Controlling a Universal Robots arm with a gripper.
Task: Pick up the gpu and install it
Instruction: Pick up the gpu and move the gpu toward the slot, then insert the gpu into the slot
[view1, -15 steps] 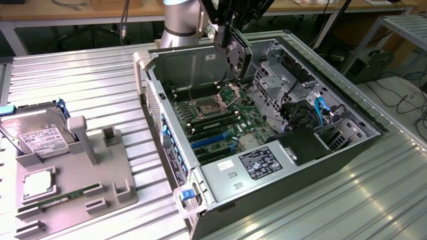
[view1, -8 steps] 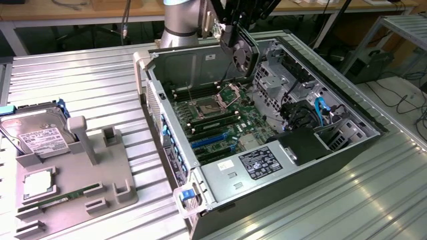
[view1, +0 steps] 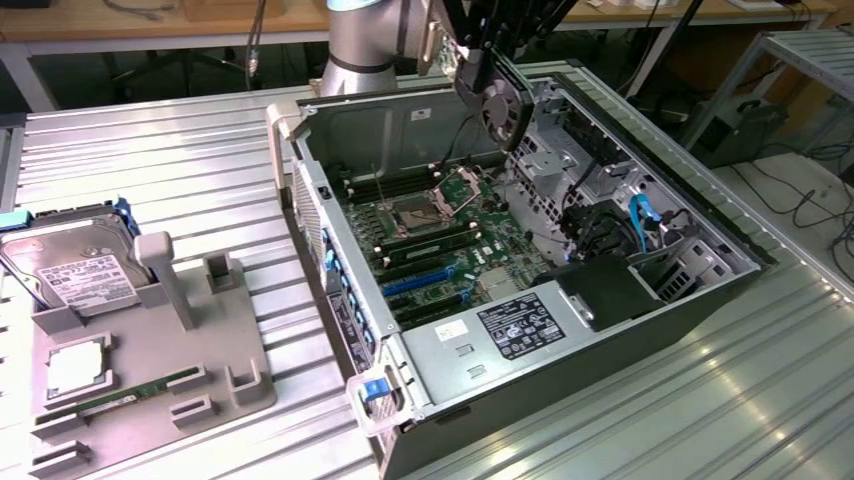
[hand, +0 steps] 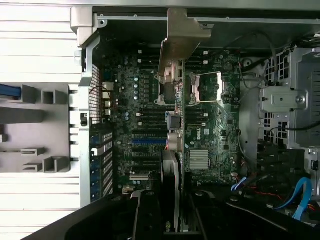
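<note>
My gripper (view1: 483, 48) hangs over the back part of the open computer case (view1: 694, 300), shut on the gpu (view1: 499, 98). The card is held on edge, well above the motherboard (view1: 430, 228), its black fan face turned toward the exterior view's left. In the wrist view the gpu (hand: 172, 160) runs edge-on from my gripper (hand: 172, 222) out to its silver end bracket (hand: 179, 37). Beneath it lie the motherboard (hand: 135, 105) and its blue expansion slots (hand: 149, 141), which also show in the exterior view as blue expansion slots (view1: 420, 280). The card touches nothing in the case.
A grey fixture tray (view1: 240, 370) at the exterior view's left holds a hard drive (view1: 74, 265), a processor (view1: 78, 365) and a RAM stick (view1: 134, 392). Inside the case are the power supply (view1: 521, 325), blue cables (view1: 641, 225) and a drive cage (view1: 541, 160).
</note>
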